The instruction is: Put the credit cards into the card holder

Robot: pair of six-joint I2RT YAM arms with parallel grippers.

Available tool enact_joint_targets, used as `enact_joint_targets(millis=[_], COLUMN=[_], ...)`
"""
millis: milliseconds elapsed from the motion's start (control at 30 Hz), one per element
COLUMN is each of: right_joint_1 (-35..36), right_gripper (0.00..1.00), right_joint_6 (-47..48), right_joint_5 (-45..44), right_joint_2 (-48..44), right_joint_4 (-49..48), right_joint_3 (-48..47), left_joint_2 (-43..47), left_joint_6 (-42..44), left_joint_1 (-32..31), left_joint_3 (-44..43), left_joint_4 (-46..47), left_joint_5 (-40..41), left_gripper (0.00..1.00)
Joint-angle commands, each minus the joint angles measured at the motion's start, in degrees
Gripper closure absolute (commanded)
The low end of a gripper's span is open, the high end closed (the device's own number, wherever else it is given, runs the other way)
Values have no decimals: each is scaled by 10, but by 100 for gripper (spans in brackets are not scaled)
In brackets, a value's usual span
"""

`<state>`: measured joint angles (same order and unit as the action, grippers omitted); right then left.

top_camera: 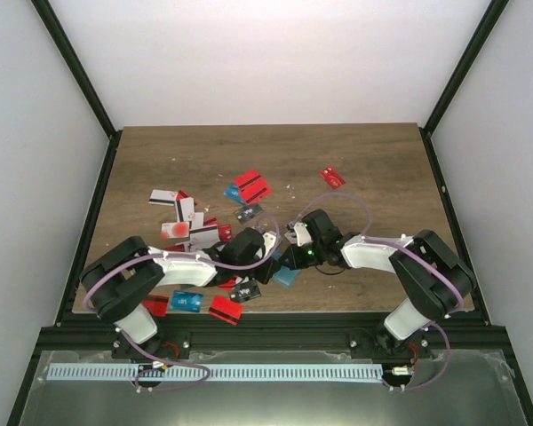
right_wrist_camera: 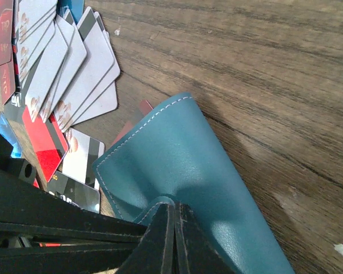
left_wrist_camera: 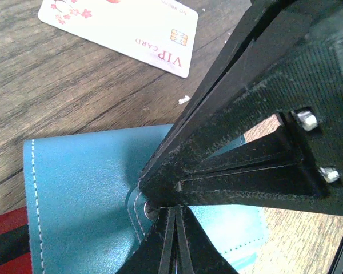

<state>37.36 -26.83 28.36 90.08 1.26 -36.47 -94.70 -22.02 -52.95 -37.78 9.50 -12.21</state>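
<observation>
Step of opening: left gripper (left_wrist_camera: 174,214) and right gripper (right_wrist_camera: 174,208) both pinch the closed teal card holder (right_wrist_camera: 177,160) at near-centre table (top_camera: 373,160), beside scattered credit cards (right_wrist_camera: 63,63); next, probably, spreading it open.

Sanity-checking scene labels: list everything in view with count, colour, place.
credit cards: many, overlapping, so no exact count; mostly red or white, some with black stripes, a few blue or dark; scattered over the table's middle and near left.
VIP card: one, white with reddish blossoms; on the wood just beyond the card holder.
card holder: one, teal; near centre, between the two grippers.
table: one, brown wood; fills the enclosure floor.
arms: two, white and black; reaching in from the near edge.
left gripper: one, black; shut on the card holder's snap tab.
right gripper: one, black; shut on the card holder's edge.
</observation>
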Motion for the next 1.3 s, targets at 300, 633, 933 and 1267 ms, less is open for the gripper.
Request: enact_joint_targets(millis=[300, 633, 933, 1267], right_joint_1=[15, 15, 15, 15], right_gripper=[97, 77, 65, 44], right_joint_6=[1, 1, 3, -1], right_joint_5=[-20, -29, -37, -45], right_joint_2=[3, -32, -55, -80], right_joint_4=[96, 133, 162, 181], right_joint_3=[24, -8, -39, -60], left_joint_2=[63, 95, 95, 107], left_joint_6=[-57, -58, -54, -53], left_joint_1=[-27, -26, -26, -26], left_joint_3=[65, 50, 40, 34], left_joint_4=[-71, -70, -76, -82], left_joint_5=[39, 39, 39, 41], left_gripper=[96, 93, 93, 93])
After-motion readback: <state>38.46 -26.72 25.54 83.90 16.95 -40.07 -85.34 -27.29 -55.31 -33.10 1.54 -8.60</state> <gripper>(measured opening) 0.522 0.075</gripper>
